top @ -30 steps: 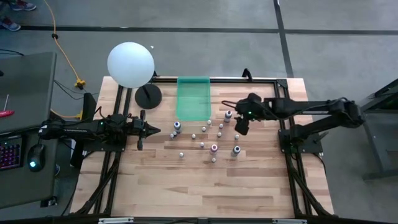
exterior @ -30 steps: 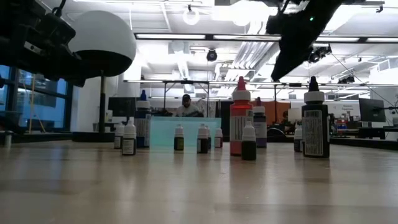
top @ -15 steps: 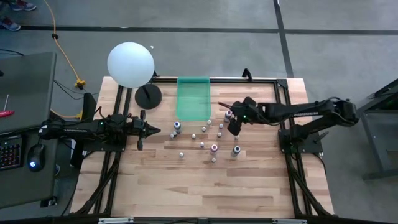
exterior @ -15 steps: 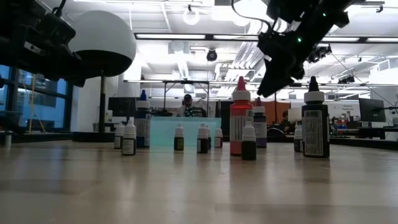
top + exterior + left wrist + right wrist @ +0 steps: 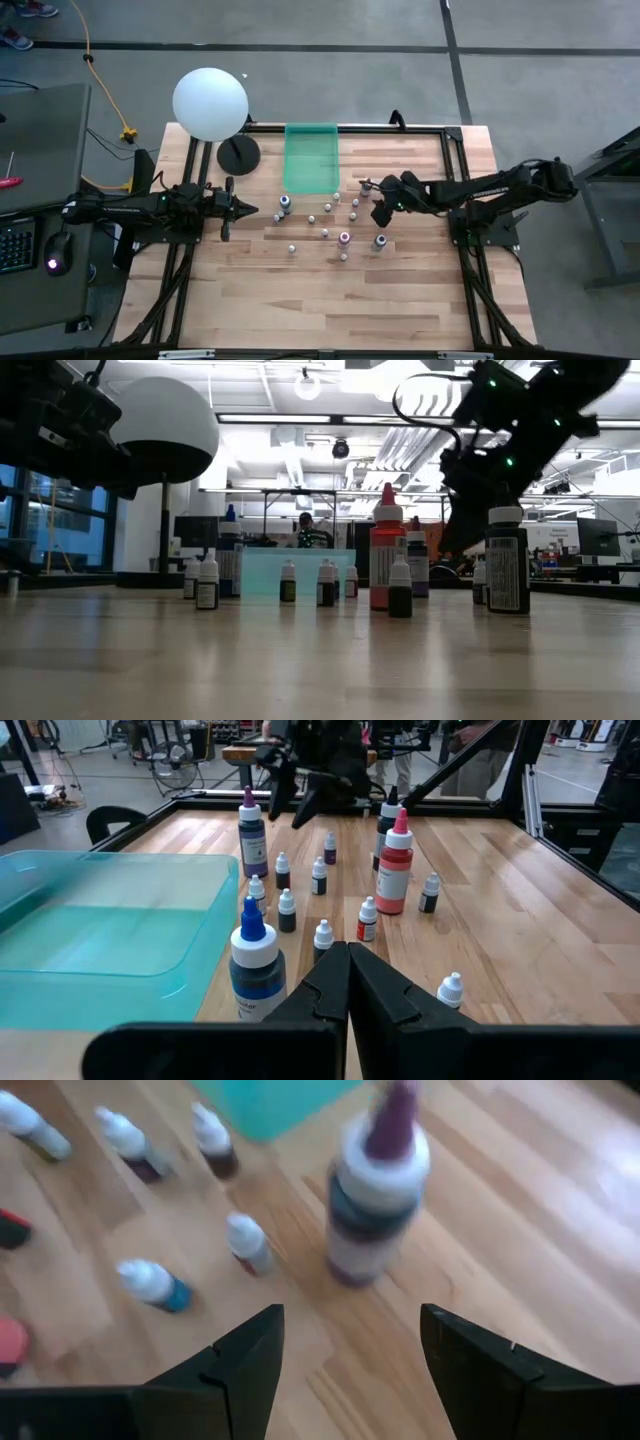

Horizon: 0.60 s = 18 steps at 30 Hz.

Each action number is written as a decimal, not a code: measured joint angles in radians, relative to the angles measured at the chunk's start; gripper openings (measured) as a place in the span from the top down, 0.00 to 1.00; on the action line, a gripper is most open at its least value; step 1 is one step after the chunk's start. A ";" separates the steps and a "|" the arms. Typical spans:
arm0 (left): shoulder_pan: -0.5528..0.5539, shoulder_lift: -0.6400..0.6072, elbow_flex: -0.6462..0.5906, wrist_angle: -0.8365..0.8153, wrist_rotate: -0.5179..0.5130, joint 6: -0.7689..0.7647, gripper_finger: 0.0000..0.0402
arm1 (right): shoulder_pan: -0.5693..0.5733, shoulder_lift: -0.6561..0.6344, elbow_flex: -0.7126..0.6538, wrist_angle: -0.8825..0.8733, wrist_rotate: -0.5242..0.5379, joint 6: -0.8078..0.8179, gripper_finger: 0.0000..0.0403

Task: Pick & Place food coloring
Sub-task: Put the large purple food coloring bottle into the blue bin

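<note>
From above, the food coloring bottles [image 5: 330, 215] stand as a loose scatter of small white-capped dots mid-table, just in front of the green tray [image 5: 311, 157]; height and body colour hardly register there. The low view sorts them: a tall red bottle [image 5: 387, 550], a dark-bodied bottle [image 5: 507, 560] at right, and a row of tiny ones, all upright. The right gripper [image 5: 377, 198] sits low among the bottles at the right side of the cluster, fingers spread wide and holding nothing; its wrist view shows the purple-tipped bottle [image 5: 375, 1185] just ahead of the gap between the two fingers [image 5: 240, 1365], not yet between them, with several tiny bottles on the wood beside it. The left gripper [image 5: 240, 209] waits off the left side of the cluster, fingers pressed together and empty; its wrist view shows a blue-capped bottle [image 5: 256, 965] close by, standing just beside the tray's wall. The tray holds nothing visible in the high view or the left wrist view. The white ball lamp [image 5: 210, 104] stands on its dark base at the table's far left corner. The near half of the table [image 5: 330, 300] is bare wood, with open room left and right of the cluster out to the frame rails.
</note>
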 joint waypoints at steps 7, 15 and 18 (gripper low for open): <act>0.000 0.000 0.000 0.000 0.000 0.000 1.00 | 0.003 -0.009 -0.067 0.279 0.116 -0.035 0.44; 0.000 0.000 0.000 0.000 0.001 0.000 1.00 | -0.021 -0.006 -0.091 0.357 0.114 -0.110 0.44; 0.000 0.000 0.000 0.000 0.000 0.000 1.00 | -0.031 -0.006 -0.091 0.356 0.112 -0.142 0.45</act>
